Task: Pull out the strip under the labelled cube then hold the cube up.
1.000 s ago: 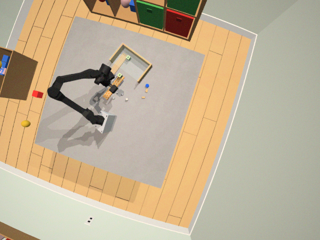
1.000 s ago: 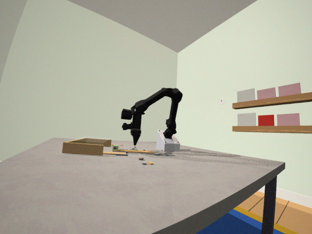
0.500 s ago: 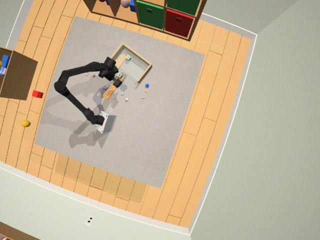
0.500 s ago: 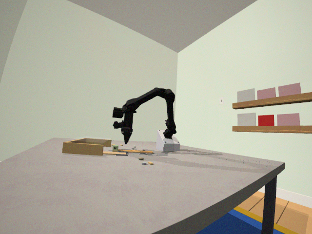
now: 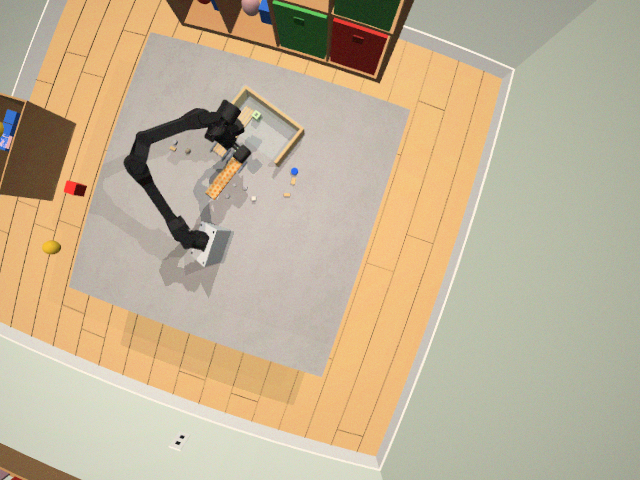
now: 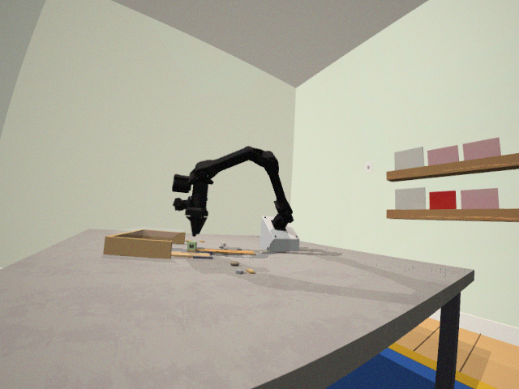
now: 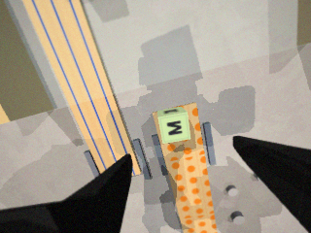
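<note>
The labelled cube (image 6: 191,245) (image 7: 174,127) is pale green with a black M and rests on the far end of the orange-dotted strip (image 5: 222,179) (image 6: 234,252) (image 7: 192,186). The arm hides it in the top view. The blue-lined strip (image 7: 73,73) (image 6: 184,254) lies beside the dotted one. Another green cube (image 5: 256,114) is at its far end inside the tray; I cannot read its label. My gripper (image 6: 195,233) (image 7: 181,149) is open and empty, pointing down above the labelled cube. In the wrist view its fingertips stand wide on either side, slightly nearer the bottom than the cube.
A wooden-walled tray (image 5: 276,109) (image 6: 138,247) stands around the strips' far side, open toward the arm. Low grey rails (image 7: 209,143) flank the strips. A blue disc (image 5: 294,171), a small white piece (image 5: 253,198) and a brown pebble (image 5: 187,151) (image 6: 234,262) lie around them.
</note>
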Available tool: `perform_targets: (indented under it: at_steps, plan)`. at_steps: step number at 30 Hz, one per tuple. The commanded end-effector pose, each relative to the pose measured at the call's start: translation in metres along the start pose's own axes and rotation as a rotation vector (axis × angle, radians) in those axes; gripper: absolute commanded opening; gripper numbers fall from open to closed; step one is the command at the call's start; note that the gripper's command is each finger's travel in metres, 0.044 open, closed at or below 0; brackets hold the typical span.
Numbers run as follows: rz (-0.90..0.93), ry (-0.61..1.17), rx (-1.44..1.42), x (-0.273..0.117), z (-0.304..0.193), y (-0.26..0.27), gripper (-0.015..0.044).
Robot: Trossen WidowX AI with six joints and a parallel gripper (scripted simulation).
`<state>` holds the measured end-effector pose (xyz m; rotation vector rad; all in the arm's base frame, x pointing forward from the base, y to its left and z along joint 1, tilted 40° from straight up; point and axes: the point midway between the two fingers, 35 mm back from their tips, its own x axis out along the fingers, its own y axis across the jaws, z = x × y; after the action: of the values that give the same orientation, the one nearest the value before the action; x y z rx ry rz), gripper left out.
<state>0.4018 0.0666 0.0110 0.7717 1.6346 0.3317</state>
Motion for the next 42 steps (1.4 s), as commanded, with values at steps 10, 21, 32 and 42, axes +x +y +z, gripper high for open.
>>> perform_targets:
  at_steps: [10,21,32,42]
  plan:
    - [-0.002,-0.008,-0.006,0.007,0.011,0.000,0.0250]
    - [-0.002,-0.008,-0.006,0.025,0.012,0.001,0.0250]
    - [-0.001,-0.007,-0.006,0.043,0.011,0.001,0.0250]
    - [-0.005,-0.006,-0.013,0.048,0.011,0.001,0.0145]
